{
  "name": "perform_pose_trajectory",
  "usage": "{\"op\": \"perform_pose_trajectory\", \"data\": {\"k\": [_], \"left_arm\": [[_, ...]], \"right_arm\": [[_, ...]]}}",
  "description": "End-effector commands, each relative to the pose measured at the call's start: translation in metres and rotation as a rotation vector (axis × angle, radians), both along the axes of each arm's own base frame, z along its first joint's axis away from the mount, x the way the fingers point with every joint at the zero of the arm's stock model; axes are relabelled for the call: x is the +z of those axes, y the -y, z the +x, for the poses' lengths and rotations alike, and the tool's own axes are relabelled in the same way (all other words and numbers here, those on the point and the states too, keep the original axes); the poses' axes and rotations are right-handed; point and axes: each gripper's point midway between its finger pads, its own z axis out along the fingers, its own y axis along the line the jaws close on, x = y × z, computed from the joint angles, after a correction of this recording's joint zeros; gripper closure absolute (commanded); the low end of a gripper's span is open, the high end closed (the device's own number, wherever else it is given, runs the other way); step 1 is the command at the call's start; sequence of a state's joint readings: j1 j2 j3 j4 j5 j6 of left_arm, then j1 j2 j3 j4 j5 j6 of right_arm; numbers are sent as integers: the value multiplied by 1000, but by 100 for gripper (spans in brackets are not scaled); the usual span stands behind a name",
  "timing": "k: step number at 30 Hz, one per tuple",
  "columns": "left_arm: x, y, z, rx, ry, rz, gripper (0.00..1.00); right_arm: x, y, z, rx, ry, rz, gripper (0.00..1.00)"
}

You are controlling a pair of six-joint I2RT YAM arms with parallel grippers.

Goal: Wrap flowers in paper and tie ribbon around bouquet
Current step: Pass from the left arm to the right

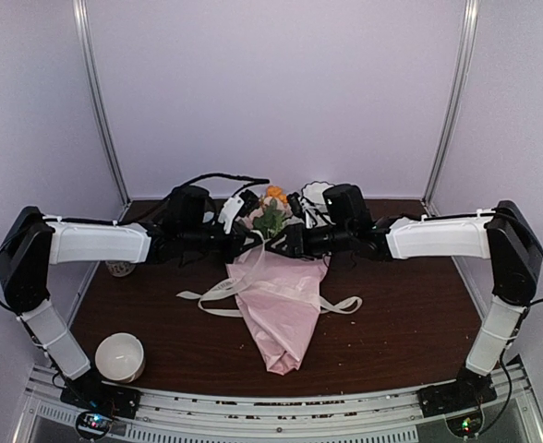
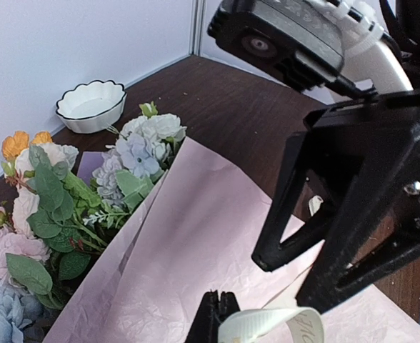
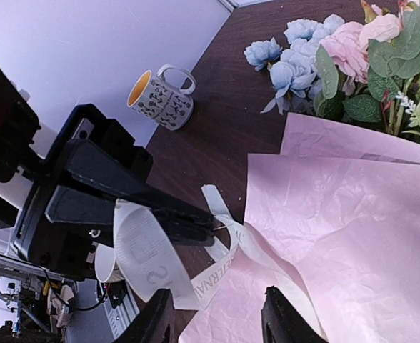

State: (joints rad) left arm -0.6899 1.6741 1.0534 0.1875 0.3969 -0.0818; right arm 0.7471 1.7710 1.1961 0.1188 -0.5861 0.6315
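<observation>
Bouquet (image 1: 281,288) lies mid-way on the table (image 1: 401,318), long axis running twelve to six: blooms (image 1: 270,220) at twelve, paper (image 1: 285,323) tip at six. My left jaws are clamped on the ribbon (image 3: 142,250); my right jaws stand apart over the paper.

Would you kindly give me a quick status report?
Left gripper shut on ribbon. Right gripper open. Bouquet wrapped, lying flat. Mug well aside.

My dark wooden table (image 1: 410,314): bouquet (image 1: 281,309) at centre, ribbon (image 1: 343,305) ends trailing toward 3 and 9 o'clock; plain bowl (image 1: 120,356) at 8, mug (image 3: 160,98) at 10, scalloped bowl (image 2: 91,106) at 12.
</observation>
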Motion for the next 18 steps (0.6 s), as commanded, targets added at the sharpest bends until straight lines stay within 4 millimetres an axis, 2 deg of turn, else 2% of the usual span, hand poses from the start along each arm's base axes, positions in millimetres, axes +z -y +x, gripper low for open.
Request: {"op": "perform_pose_trajectory", "data": {"k": [1,4,11,13,17,18], "left_arm": [[8,1,8,3,24,-5,100],[5,0,8,8,16,6,100],[1,1,8,0,13,13,100],[4,2,7,-9,17,4,100],[3,1,6,-13,11,12,100],[3,0,6,-13,6,12,100]], "right_arm": [[18,-23,-14,87,62,56,54],[14,-31,-19,107,59,62,50],[7,-29,-24,102,49,48,50],[2,-30,-22,94,42,34,62],[-7,-25,-11,44,48,-31,100],[-9,-22,-9,35,50,-51,100]]}}
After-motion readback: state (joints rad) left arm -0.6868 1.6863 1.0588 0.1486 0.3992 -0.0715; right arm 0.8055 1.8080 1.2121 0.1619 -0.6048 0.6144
